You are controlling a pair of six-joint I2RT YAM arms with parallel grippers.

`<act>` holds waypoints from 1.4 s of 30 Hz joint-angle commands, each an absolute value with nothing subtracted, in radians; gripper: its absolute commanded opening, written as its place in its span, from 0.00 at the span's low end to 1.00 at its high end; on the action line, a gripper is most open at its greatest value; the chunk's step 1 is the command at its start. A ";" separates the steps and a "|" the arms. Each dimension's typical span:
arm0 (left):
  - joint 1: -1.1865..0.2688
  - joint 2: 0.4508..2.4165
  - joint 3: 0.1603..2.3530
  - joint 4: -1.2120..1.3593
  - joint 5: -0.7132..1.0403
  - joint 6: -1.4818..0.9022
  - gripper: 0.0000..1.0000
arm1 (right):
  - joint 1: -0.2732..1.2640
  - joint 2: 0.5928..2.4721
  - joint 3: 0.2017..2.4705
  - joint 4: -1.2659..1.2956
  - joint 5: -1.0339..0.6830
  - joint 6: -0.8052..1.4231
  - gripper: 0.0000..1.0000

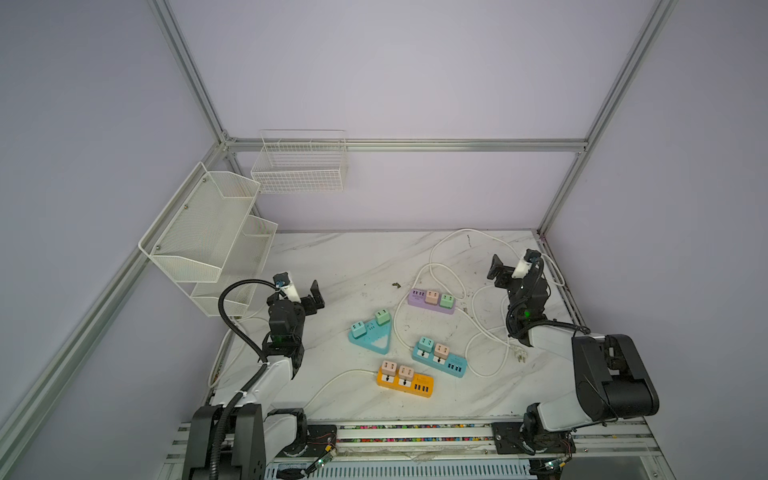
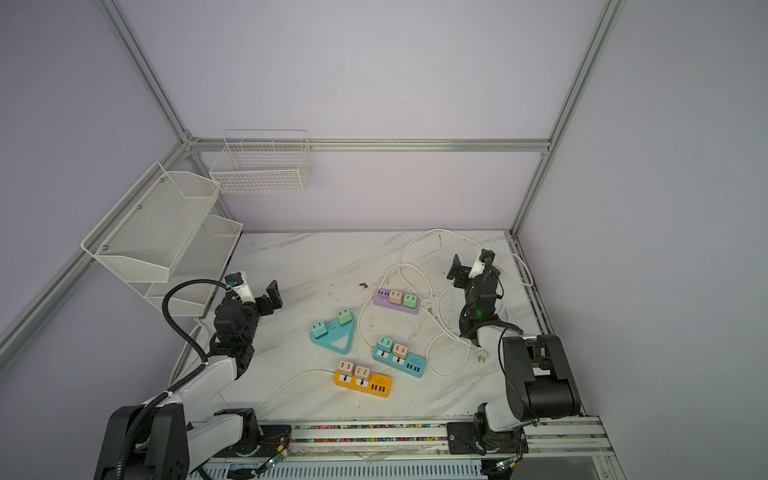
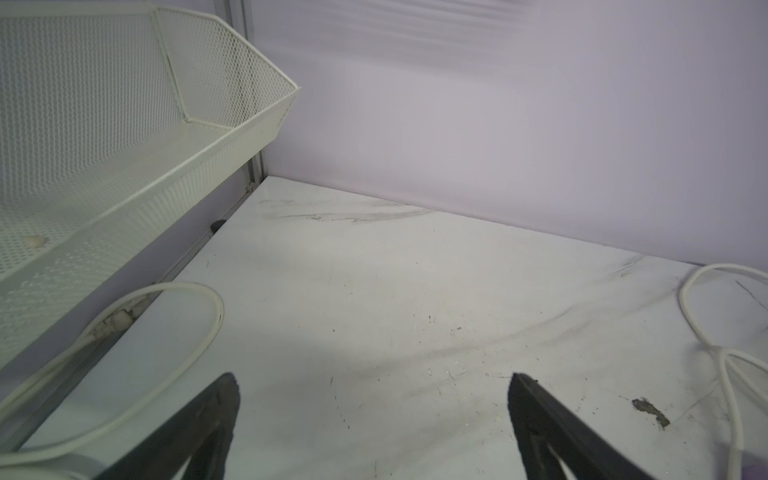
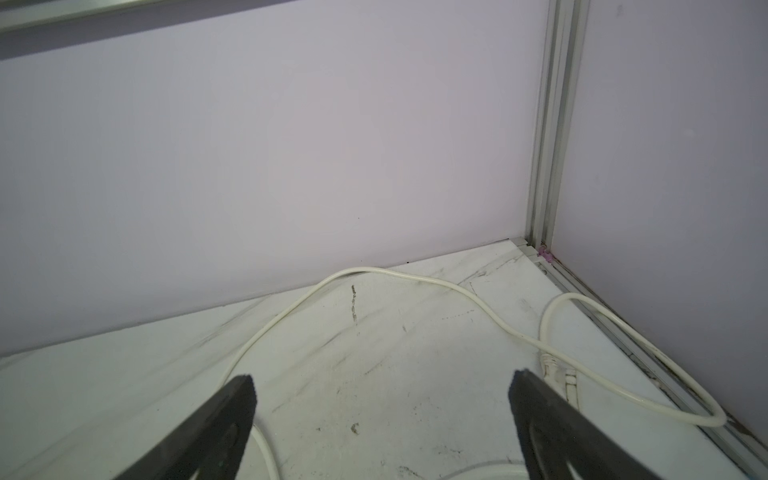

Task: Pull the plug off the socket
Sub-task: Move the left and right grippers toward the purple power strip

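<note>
Jaws: left gripper (image 3: 374, 382) and right gripper (image 4: 382, 380) both spread wide, empty.
Plug: pink plug (image 1: 432, 296) seated in purple strip (image 1: 417, 301), right of centre; possibly another is meant.
Bearing: 8 o'clock from right gripper, the nearer arm.

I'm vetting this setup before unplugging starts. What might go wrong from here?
The orange strip seems to lie unfastened on the table, so pulling a pink plug may lift the whole strip unless the left tool pins it. White cords sprawl around the right arm, and the open right tool could snag them.
</note>
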State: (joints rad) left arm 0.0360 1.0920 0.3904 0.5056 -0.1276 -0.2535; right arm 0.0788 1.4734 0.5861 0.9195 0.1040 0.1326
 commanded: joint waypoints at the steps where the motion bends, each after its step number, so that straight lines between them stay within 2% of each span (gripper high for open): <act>1: 0.034 1.018 0.502 0.369 -0.198 -0.492 1.00 | 0.075 1.441 0.652 0.676 0.114 0.373 0.97; 3: 0.038 0.977 0.504 0.292 -0.220 -0.593 1.00 | 0.075 1.426 0.678 0.583 0.098 0.457 0.97; 5: 0.043 0.962 0.489 0.320 -0.194 -0.612 1.00 | 0.075 1.409 0.689 0.553 0.030 0.485 0.97; 11: 0.045 0.962 0.617 0.040 -0.143 -0.672 1.00 | 0.074 1.398 0.779 0.411 -0.085 0.475 0.97; 14: 0.043 0.948 0.625 0.033 -0.054 -0.663 1.00 | 0.082 1.399 0.802 0.374 -0.151 0.467 0.97; 18: 0.030 0.922 0.639 0.020 0.040 -0.712 1.00 | 0.117 1.405 0.861 0.248 -0.157 0.444 0.97; 23: -0.030 0.923 0.662 0.008 0.097 -0.807 1.00 | 0.169 1.414 0.914 0.127 -0.181 0.405 0.97; 33: -0.366 0.990 0.804 -0.118 0.010 -0.859 1.00 | 0.232 1.429 0.948 -0.092 -0.269 0.408 0.97; 42: -0.642 1.183 0.930 -0.133 -0.053 -0.924 0.97 | 0.235 1.496 0.954 -0.108 -0.437 0.398 0.97</act>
